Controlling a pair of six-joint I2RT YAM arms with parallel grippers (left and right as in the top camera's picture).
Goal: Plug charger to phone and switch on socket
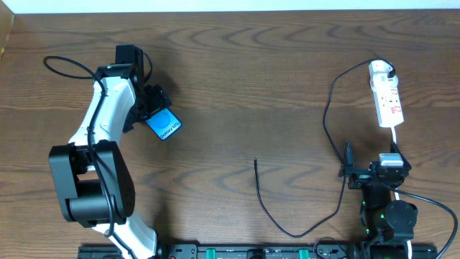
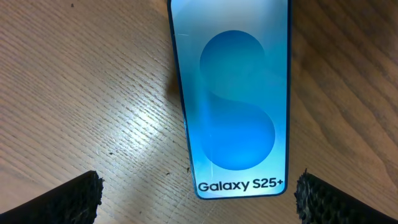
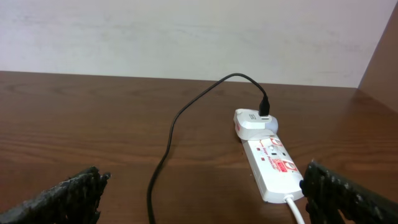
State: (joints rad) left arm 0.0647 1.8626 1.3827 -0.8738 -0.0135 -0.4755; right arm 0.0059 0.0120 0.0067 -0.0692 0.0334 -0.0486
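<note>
**Phone framed for a grasp, charger tip lying loose**

The phone [image 2: 233,99] lies flat, screen up, on the tabletop [image 1: 237,86] toward its left edge, about midway between the near and far edges. The left end effector [image 2: 199,186] hovers over it, released, with one finger on each side of the phone's lower end and touching nothing. This looks like a line-up to grip or steady the phone so that its port can be reached.

The socket [image 3: 273,163] sits near the far right corner. The white adapter [image 3: 255,122] is seated in its end outlet, and the other outlets appear unused. From the adapter the black cable [image 1: 327,119] curves toward the near edge and back up. Its plug tip [image 1: 256,161] rests near the middle of the tabletop, well apart from the phone.

The right end effector [image 3: 202,174] is spread wide and empty. It faces the socket from the near right side, with the cable running just beside it. I cannot tell whether the switch is on. No true containers are present.
</note>
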